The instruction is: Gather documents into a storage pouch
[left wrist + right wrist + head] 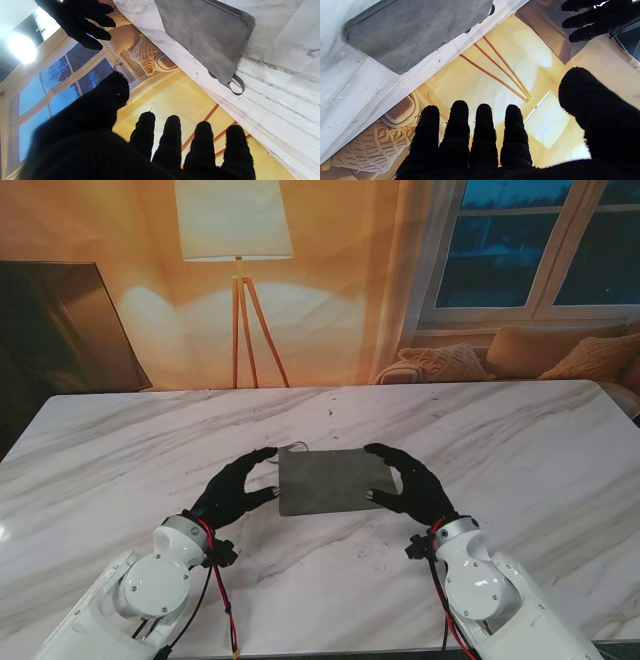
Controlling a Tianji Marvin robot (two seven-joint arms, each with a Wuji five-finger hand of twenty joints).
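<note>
- Pouch (330, 480) — a flat grey felt-like sleeve lying flat on the marble table (520, 440), near the middle, directly between the two hands. No documents can be made out anywhere on the table; whether any are already inside it I cannot tell.
- The left hand (235, 488) hovers beside the pouch's left edge, its fingers spread and lightly curled, thumb apart from the rest, holding nothing. Its fingertips are well above the pouch, not touching it.
- The right hand (410, 483) mirrors it at the right edge: fingers apart, nothing held. From the stand view the fingertips seem to reach the pouch's rim; the right wrist view shows the four fingers (482, 130) side by side and clear of the fabric.
- Judging by its look, the pouch is light, soft and floppy — it will likely sag or fold if lifted by one edge, and it should not be fragile. The matte fabric ought to grip well against gloved fingers, though it may slide on the smooth stone when pushed.
- A small loop (236, 86) hangs off one corner, too thin for a dependable hold.
- Best hold, in my view: pinch the two opposite side edges, or pin one side flat while the other hand lifts the opening.
</note>
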